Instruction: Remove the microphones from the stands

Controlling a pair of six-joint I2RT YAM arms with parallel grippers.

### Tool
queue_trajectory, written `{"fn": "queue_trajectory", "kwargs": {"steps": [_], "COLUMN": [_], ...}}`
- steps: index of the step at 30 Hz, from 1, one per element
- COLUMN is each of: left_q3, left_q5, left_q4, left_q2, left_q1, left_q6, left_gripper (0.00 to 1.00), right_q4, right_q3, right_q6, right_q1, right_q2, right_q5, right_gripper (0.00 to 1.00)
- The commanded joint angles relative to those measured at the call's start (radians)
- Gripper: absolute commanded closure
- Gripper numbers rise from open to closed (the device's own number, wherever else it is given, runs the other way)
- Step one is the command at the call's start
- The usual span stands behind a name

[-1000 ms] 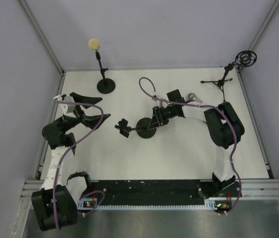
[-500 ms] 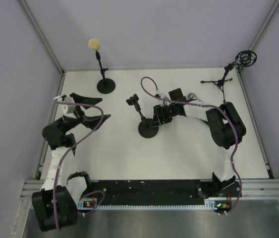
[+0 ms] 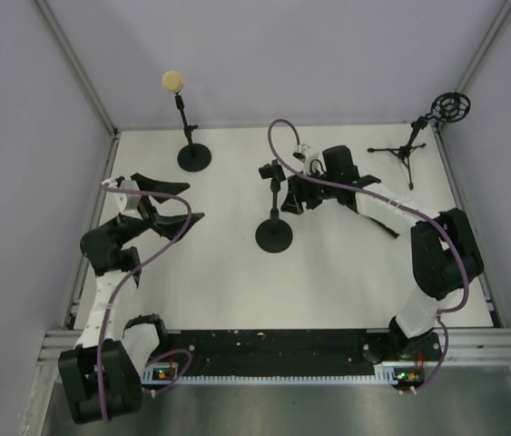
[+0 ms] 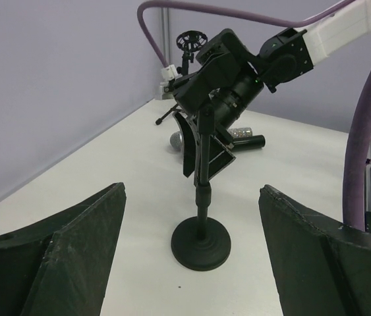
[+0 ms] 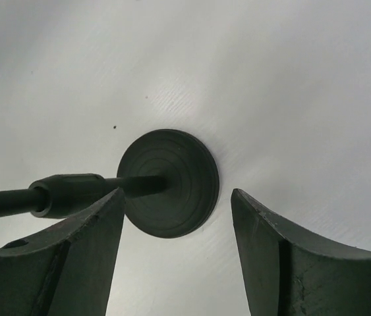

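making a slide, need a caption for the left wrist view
Right pincer open at the upright mic stand; microphone lies on the table behind.

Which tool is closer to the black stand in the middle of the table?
Right. The right tool is right at the pole of the stand, above its base. The left tool sits apart, off to the stand's left.

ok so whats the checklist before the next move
1. microphone off the stand: ok, it lies on the table behind the stand.
2. stand upright on its base: ok.
3. right claw open: ok.
4. right claw clear of the stand: cannot tell, the pole runs close beside one finger.
5. left claw open and empty: ok.
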Motion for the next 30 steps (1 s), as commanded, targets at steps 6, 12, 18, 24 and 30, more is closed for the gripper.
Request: {"fn": "queue_trajectory", "kwargs": {"steps": [6, 12, 18, 24, 30], "left_q3": [-0.002, 0.088, 0.241, 0.288, 0.249], "left_q5": [-0.027, -0.050, 0.007, 0.051, 0.028], "left_q4": [-0.046, -0.325, -0.615, -0.568, -0.487], "left_q2": [0.024, 0.071, 0.234, 0.374, 0.415], "left_q1": [-0.061, -0.172, -0.254, -0.296, -0.369], "left_q6": [0.101, 0.331, 0.619, 0.638, 0.635], "left_gripper": [0.12, 0.12, 0.12, 0.12, 0.12], "right_q4": [0.271, 0.581, 0.691, 0.600, 0.724], "right_q3": [-0.169, -0.381, -0.429, -0.345, -0.352], "right_q6": [-0.054, -0.062, -0.068, -0.157, -0.104], "right_q1": [-0.104, -0.133, -0.089, 0.005, 0.046], "right_q2": [-0.236, -0.397, -0.460, -0.422, -0.358], "right_q5": [-0.118, -0.309, -0.367, -0.290, -0.213], "right_gripper": [0.34, 0.26, 0.25, 0.25, 0.28]}}
